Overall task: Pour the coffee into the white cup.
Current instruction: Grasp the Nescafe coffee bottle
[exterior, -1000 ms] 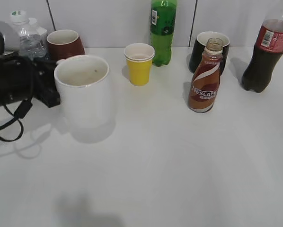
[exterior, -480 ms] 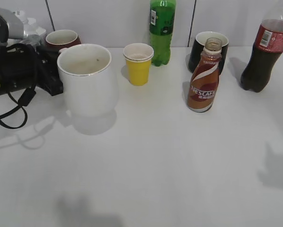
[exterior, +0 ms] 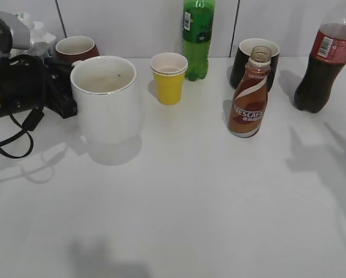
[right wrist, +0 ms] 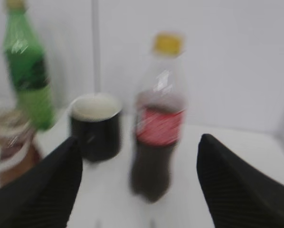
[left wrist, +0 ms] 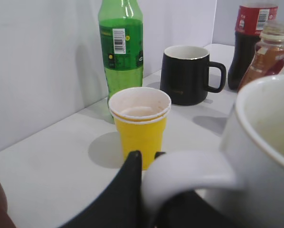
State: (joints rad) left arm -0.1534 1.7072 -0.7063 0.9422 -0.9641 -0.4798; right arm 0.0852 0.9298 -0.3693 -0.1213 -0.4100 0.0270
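The white cup (exterior: 106,98) is left of centre in the air above the white table (exterior: 190,202), held at its handle (left wrist: 189,173) by the left gripper (left wrist: 146,190), whose black fingers (left wrist: 127,190) close around the loop. Its mouth is upright and open.

To the right, well apart from it, the coffee bottle (exterior: 249,98) stands upright with its cap off, nothing touching it.

Between the two and slightly farther back sits the yellow paper cup (exterior: 169,77), with the green soda bottle (exterior: 198,35) just behind it by the wall. A black mug (exterior: 251,61) stands right behind the coffee bottle; the cola bottle (exterior: 322,63) is off to its right. A brown mug (exterior: 76,48) sits behind the white cup.

The right gripper (right wrist: 137,185) hangs spread wide, empty, facing the cola bottle and black mug; that view is blurred.
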